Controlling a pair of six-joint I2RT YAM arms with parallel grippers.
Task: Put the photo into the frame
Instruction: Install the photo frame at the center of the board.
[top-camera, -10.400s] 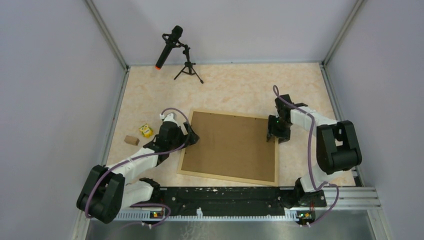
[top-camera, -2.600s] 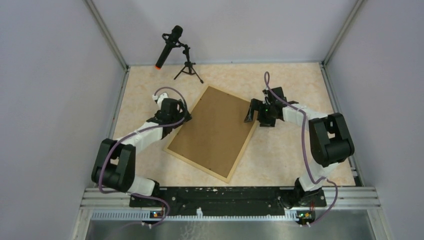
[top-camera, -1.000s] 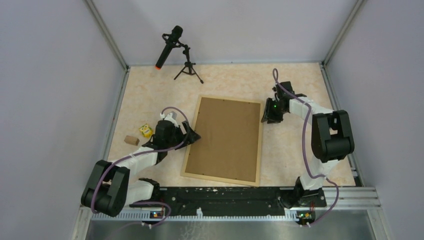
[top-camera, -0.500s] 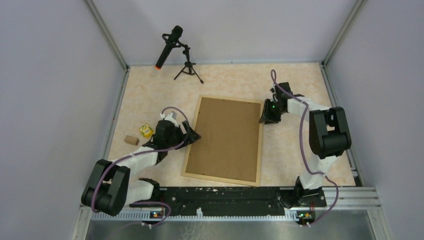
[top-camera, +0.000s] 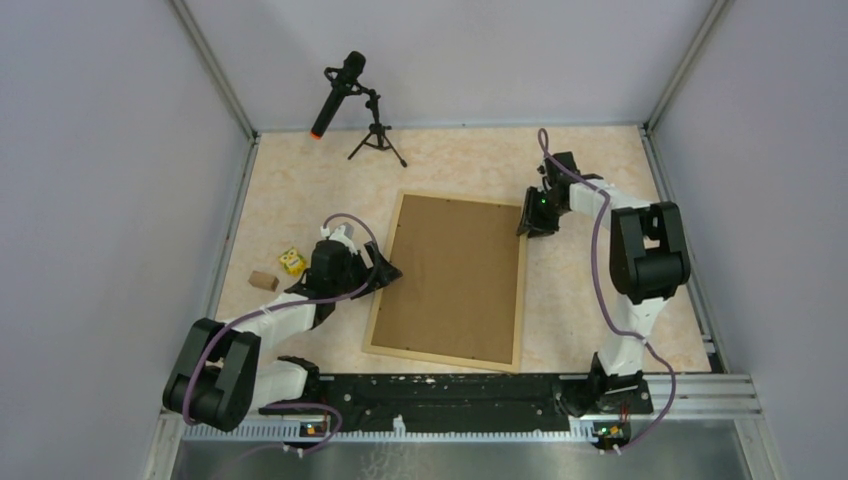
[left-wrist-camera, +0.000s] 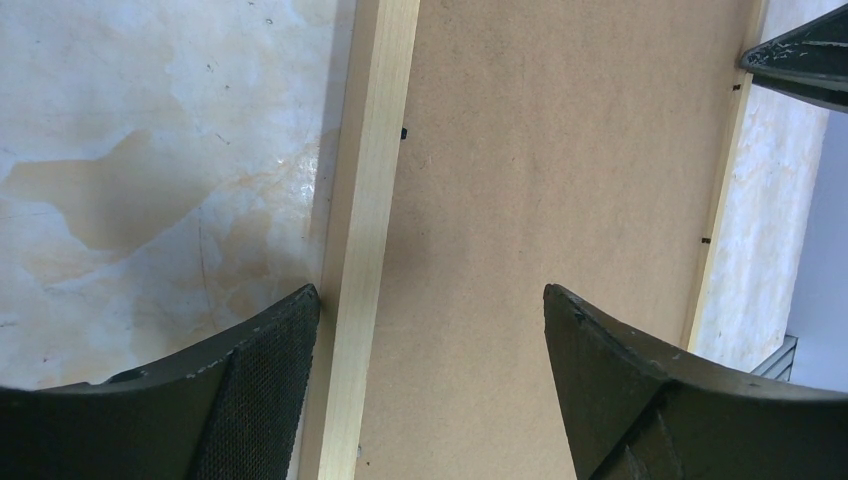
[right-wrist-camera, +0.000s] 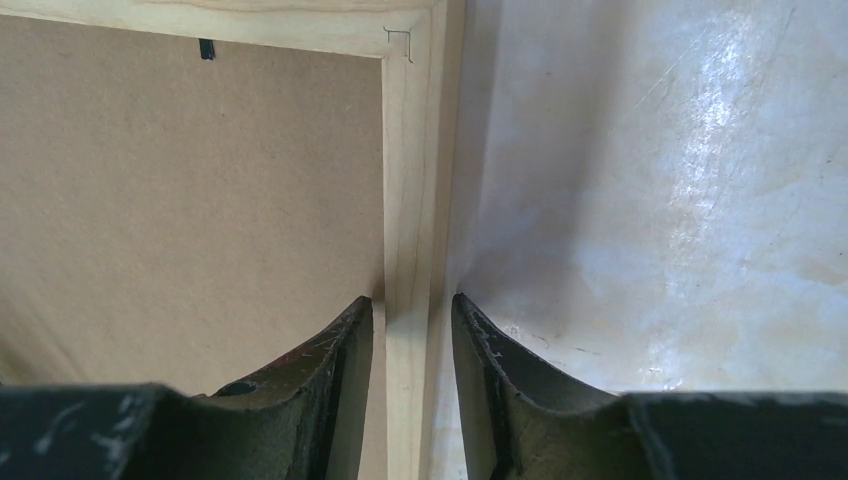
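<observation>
Desk (top-camera: 300, 190), beige marbled top. Carries: frame (top-camera: 440, 357), back up, between left tool (top-camera: 385, 270) and right tool (top-camera: 525, 222); yellow cube (top-camera: 292, 262) and brown block (top-camera: 263, 281), left of left tool; microphone tripod (top-camera: 377, 140), beyond it.

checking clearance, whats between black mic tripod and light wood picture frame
Only bare beige tabletop separates black mic tripod and light wood picture frame, shown in top view.

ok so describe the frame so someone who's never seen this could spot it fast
Start at the beige marbled table. The frame is the big flat rectangle in the middle, back up, filled by a brown board. Its thin pale wood rails and size set it apart from the tiny yellow block and brown block at its left.
</observation>
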